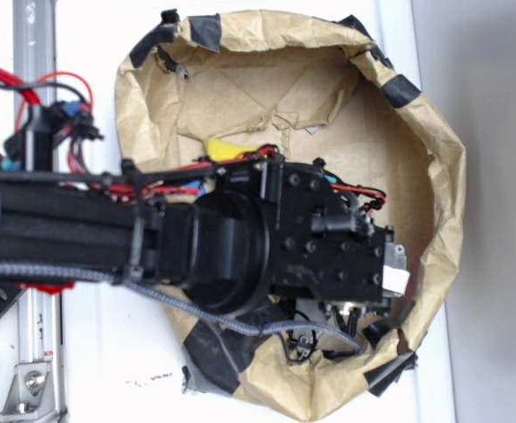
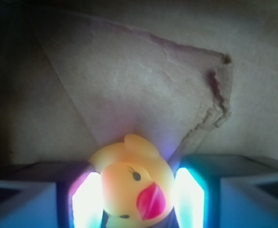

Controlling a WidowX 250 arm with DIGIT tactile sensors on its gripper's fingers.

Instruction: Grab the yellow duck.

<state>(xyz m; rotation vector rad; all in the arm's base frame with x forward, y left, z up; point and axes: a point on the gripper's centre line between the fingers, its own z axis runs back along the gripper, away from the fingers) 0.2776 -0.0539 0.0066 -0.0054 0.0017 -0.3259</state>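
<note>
In the wrist view the yellow duck, with a red-pink beak and a small dark eye, sits between my two glowing fingers. Both pads press against its sides. My gripper is shut on the duck, with crumpled brown paper behind it. In the exterior view the black arm and wrist housing reach into the paper bag and hide the fingers and the duck.
The brown paper bag, with black tape patches on its rolled rim, surrounds the wrist. A larger yellow wedge lies inside the bag behind the arm. A metal rail and red cables stand at the left.
</note>
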